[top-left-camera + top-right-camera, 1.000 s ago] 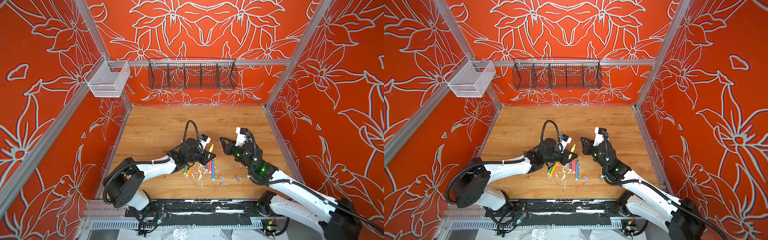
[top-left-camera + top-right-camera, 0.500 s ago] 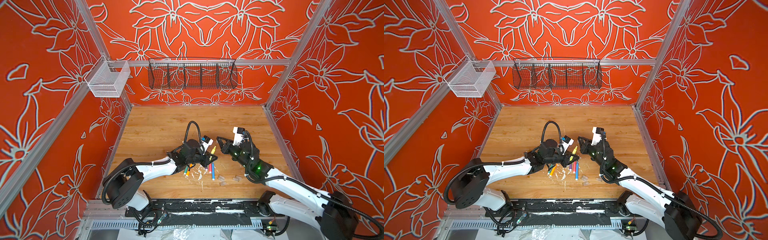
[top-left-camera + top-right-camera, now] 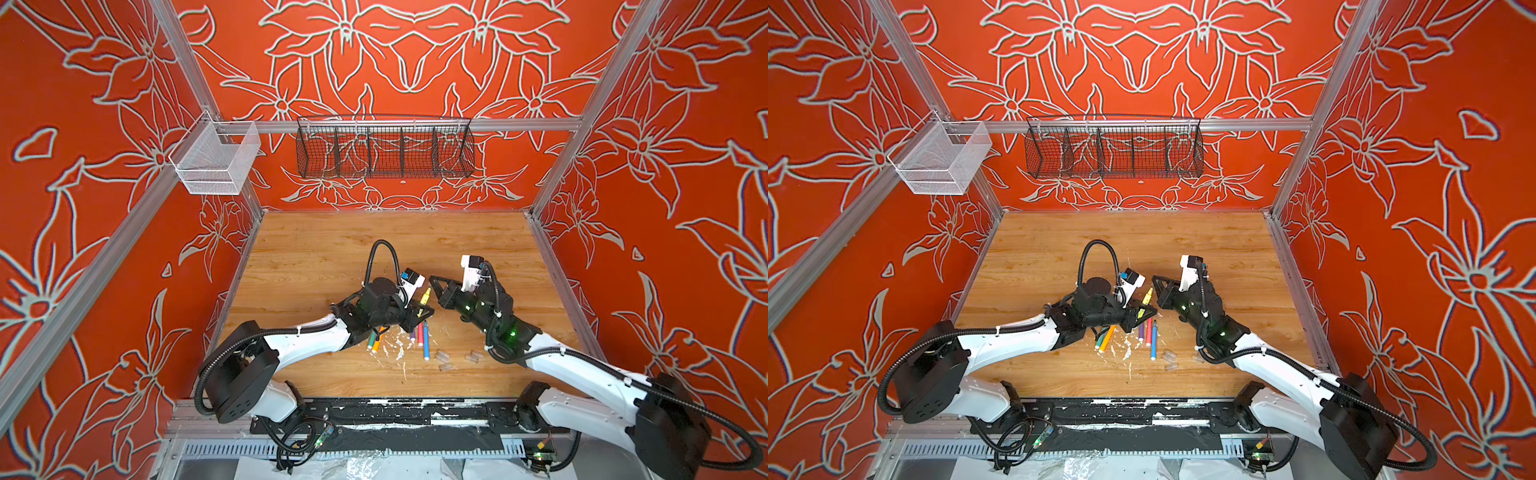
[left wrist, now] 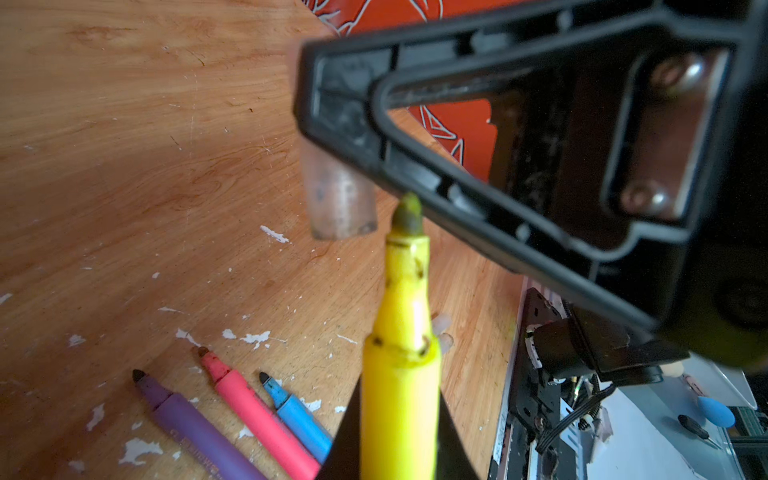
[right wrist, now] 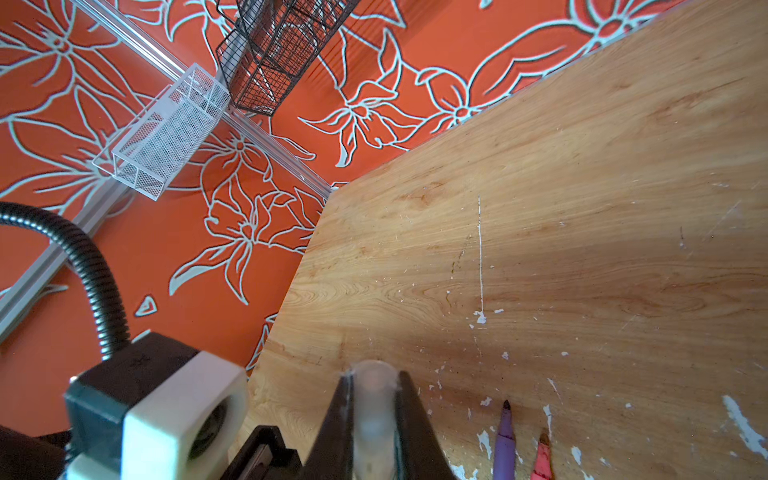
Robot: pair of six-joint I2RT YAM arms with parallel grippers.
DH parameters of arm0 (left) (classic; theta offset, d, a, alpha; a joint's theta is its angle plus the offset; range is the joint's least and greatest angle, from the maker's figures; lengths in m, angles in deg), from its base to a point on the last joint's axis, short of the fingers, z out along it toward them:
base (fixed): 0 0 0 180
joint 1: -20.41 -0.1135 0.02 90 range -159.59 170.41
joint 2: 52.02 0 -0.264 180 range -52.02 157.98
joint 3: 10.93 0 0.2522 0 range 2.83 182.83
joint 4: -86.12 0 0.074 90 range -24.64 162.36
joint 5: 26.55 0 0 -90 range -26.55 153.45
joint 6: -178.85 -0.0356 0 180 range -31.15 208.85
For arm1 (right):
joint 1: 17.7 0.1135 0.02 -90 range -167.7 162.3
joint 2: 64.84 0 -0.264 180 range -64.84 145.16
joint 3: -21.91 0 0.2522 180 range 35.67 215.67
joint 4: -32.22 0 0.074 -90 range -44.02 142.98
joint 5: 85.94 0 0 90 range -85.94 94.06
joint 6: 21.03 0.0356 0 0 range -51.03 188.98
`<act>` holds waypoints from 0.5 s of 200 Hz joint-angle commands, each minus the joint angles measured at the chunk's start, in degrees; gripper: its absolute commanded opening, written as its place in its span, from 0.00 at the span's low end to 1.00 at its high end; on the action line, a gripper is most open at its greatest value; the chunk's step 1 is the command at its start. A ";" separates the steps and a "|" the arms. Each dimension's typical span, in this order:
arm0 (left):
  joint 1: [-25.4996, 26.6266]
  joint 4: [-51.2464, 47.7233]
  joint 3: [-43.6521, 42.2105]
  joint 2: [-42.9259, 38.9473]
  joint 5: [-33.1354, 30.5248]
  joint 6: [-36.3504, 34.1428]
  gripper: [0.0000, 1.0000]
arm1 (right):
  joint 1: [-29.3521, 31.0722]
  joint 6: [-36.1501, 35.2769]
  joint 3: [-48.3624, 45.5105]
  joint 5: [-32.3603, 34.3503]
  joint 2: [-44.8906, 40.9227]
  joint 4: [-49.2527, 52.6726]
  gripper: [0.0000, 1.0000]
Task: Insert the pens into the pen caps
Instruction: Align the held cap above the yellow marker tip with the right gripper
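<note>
Yellow pen meets cap in mid-air, slightly off line.
Nearest, spare caps and loose pens lie on the table. Above them the left gripper clenches the pen and the right gripper pinches the cap, so both are steadied for joining. The tip sits just beside the cap's mouth. Beyond is open wood, with the walls well apart.

Caps right of pens, seemingly apart

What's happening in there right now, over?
Left hand shut on yellow pen. Right hand shut on clear cap. Pen tip beside cap mouth, not in. Tip points at right hand's finger instead.
</note>
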 commanded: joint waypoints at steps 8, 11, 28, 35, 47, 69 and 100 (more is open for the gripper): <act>0.14 -0.03 -0.29 -0.85 0.40 -1.54 0.00 | -0.31 1.64 -2.07 3.50 -3.29 -0.61 0.00; 0.14 -0.01 -0.25 -0.78 0.53 -1.71 0.00 | -0.31 1.52 -1.99 3.44 -3.48 -0.51 0.00; 0.14 -0.55 0.34 -0.31 1.07 -2.12 0.00 | -0.27 1.12 -1.63 2.48 -4.02 -0.22 0.00; 0.14 -0.81 0.58 0.04 1.17 -2.17 0.00 | -0.29 1.21 -1.70 2.16 -4.15 -0.52 0.00; 0.14 -0.97 0.89 0.43 1.44 -2.23 0.00 | -0.29 1.27 -1.94 1.63 -4.24 -1.08 0.00; 0.14 -0.95 1.20 1.00 1.71 -2.00 0.00 | -0.31 1.26 -1.94 1.18 -4.07 -1.51 0.00; 0.14 -1.31 1.42 1.24 1.62 -2.08 0.00 | -0.31 1.43 -1.91 0.06 -3.46 -2.16 0.00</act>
